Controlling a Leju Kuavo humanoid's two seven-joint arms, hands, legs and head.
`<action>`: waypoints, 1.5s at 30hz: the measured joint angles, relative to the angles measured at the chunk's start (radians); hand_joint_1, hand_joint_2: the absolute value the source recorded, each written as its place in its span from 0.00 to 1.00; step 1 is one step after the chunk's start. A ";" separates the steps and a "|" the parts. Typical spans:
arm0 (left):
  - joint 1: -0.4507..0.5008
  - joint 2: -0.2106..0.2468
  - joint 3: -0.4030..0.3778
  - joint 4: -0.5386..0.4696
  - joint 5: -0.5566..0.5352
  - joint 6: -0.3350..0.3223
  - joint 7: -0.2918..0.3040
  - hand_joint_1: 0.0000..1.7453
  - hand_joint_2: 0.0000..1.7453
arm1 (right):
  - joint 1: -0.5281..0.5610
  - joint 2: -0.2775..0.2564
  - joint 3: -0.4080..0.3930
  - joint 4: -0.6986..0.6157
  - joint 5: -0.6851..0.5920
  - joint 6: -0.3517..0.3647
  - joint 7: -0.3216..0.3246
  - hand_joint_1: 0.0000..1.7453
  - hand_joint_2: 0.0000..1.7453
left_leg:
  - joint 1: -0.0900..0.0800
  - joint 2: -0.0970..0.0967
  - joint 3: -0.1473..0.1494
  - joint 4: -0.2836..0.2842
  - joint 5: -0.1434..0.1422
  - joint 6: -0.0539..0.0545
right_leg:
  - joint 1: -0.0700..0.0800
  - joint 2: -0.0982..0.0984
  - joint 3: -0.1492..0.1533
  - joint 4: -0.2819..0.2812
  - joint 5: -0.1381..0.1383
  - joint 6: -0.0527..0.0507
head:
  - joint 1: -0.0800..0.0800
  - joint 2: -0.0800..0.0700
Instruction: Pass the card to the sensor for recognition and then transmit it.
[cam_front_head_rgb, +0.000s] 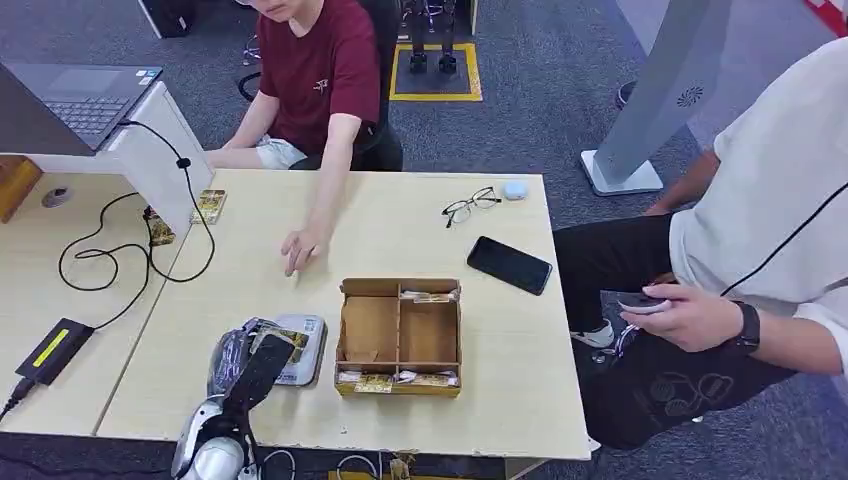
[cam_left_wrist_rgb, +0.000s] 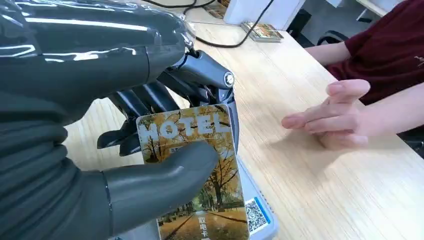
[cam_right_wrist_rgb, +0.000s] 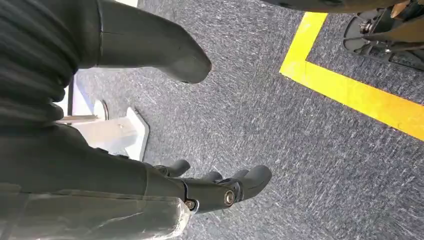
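Note:
My left hand (cam_front_head_rgb: 252, 368) pinches a hotel card (cam_left_wrist_rgb: 200, 175) with an autumn tree picture between thumb (cam_left_wrist_rgb: 165, 180) and fingers. It holds the card just over the grey-white sensor pad (cam_front_head_rgb: 305, 352) at the table's near left; the pad's corner with a QR code (cam_left_wrist_rgb: 257, 215) shows under the card. The card (cam_front_head_rgb: 293, 343) is partly hidden by my fingers in the head view. My right hand (cam_right_wrist_rgb: 200, 145) hangs over the grey carpet, fingers apart and holding nothing.
A cardboard divider box (cam_front_head_rgb: 400, 335) with cards in its end slots sits right of the pad. A seated person's hand (cam_front_head_rgb: 303, 247) rests on the table beyond it. Glasses (cam_front_head_rgb: 470, 205), a black phone (cam_front_head_rgb: 509, 264), more cards (cam_front_head_rgb: 209, 205), cables and a laptop (cam_front_head_rgb: 85, 95) lie further off. Another person sits at right.

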 joint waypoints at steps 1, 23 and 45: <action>0.000 0.000 0.002 0.002 0.000 0.001 0.000 1.00 1.00 | 0.000 0.000 0.000 0.000 0.000 0.000 0.000 0.00 1.00 | 0.000 0.000 0.000 0.000 0.000 0.000 | 0.000 0.000 0.000 0.000 0.000 0.000 | 0.000 0.000; -0.001 -0.020 0.026 0.051 -0.175 0.069 0.071 1.00 1.00 | -0.001 0.003 0.006 0.000 0.000 0.002 0.002 0.00 1.00 | 0.000 0.000 0.000 0.000 0.000 0.000 | 0.000 0.000 0.000 0.000 0.000 0.000 | 0.000 0.000; 0.011 -0.043 0.062 0.025 0.079 0.049 -0.206 1.00 1.00 | -0.002 0.005 0.009 0.000 -0.005 0.001 -0.014 0.00 1.00 | 0.000 0.000 0.000 0.000 0.000 0.000 | 0.000 0.000 0.000 0.000 0.000 0.000 | 0.000 0.000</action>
